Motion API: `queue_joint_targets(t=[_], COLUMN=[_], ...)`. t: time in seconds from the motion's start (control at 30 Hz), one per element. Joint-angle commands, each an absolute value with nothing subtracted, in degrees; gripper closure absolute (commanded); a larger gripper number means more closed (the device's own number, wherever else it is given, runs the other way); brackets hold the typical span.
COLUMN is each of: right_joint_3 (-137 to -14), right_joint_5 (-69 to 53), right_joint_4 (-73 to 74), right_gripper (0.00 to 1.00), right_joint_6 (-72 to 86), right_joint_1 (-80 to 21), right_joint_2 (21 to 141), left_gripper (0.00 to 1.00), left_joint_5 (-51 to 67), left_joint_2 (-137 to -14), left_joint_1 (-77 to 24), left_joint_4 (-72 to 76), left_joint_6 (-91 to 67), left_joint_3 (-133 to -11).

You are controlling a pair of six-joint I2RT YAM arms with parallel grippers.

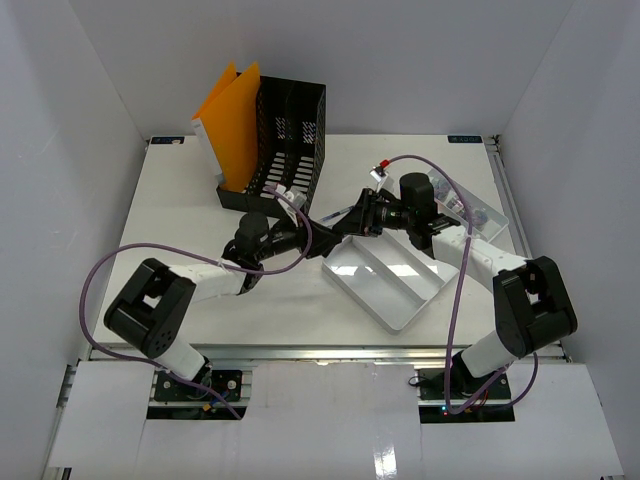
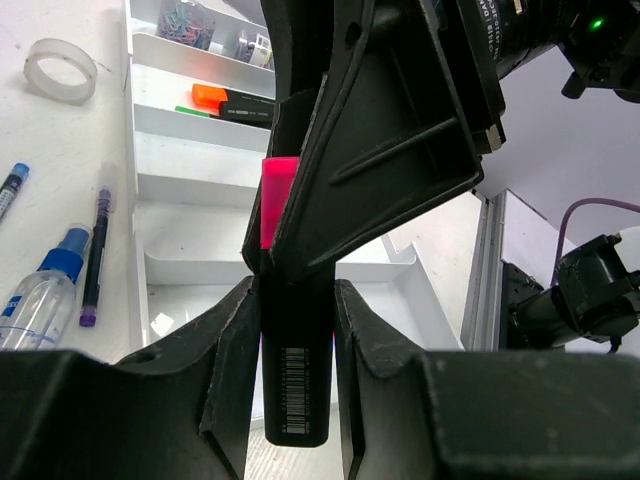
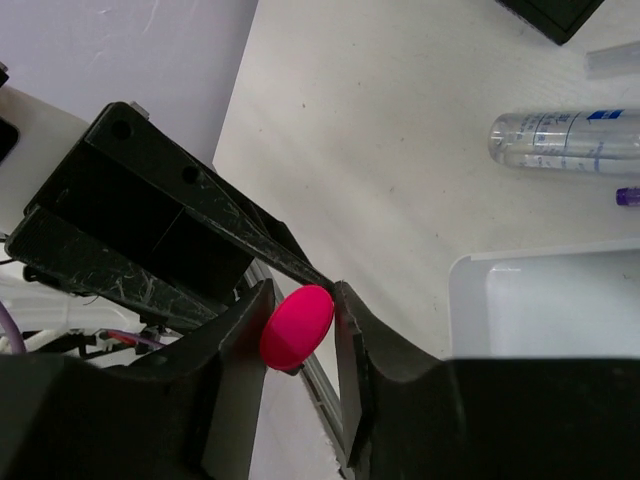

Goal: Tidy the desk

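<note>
Left wrist view shows the left gripper [image 2: 293, 292] clamped on the black barcoded barrel of a pink-capped highlighter [image 2: 296, 400]; right wrist view shows the right gripper [image 3: 300, 297] pinching the same highlighter's pink end; top external view places both grippers meeting above the white desk [image 1: 180, 215], just beyond the white compartmented tray [image 1: 358, 299], near a black file holder [image 1: 295, 130].

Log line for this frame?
phase: handover above desk | left gripper: shut on pink highlighter barrel | right gripper: shut on its pink end
</note>
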State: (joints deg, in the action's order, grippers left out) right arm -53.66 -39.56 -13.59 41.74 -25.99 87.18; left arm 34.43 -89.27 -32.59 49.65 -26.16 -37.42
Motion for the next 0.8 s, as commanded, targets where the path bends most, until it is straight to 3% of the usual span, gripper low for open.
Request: queue_joint_targets(t=[0.0,0.1,0.2,0.27,0.3,0.57,0.77], right_joint_3=[-55.08,-54.74,-54.16,-53.83,-53.74,-56.74,-59.54], right_joint_5=[-39.60,-40.18,-40.25,-40.43,-40.41,-36.16,-8.25], right_joint_4=[-16.99,-18.07,-18.62,-18.81,-18.74,-8.15,6.62], right_gripper=[0.74,0.87,0.92,0.92,0.92,0.92,0.92], right_joint_6=[42.41,42.42,41.60,40.14,39.28,20.55,-8.73], right_joint_1=[-26.37,-26.37,-26.45,-26.37,-26.34,-20.14,-16.86], right_joint_2=[87.03,86.98,86.50,85.76,85.31,80.05,74.91], left_gripper=[0.73,0.64,0.41,0.11,0.02,0.02,0.02], left_joint_5=[33.59,33.14,32.10,30.97,30.83,30.26,15.98], left_joint_2=[-88.66,-88.39,-87.23,-85.85,-85.01,-74.86,-63.02], left_joint_1=[-33.26,-33.60,-33.75,-33.84,-33.81,-33.56,-33.36], left_joint_4=[49.20,48.71,48.69,48.11,47.51,32.86,11.39], left_joint_6=[-24.80,-24.80,-25.13,-25.04,-24.78,-15.56,-6.75], left_joint_3=[-39.14,-39.46,-39.04,-38.80,-38.85,-42.61,-43.94])
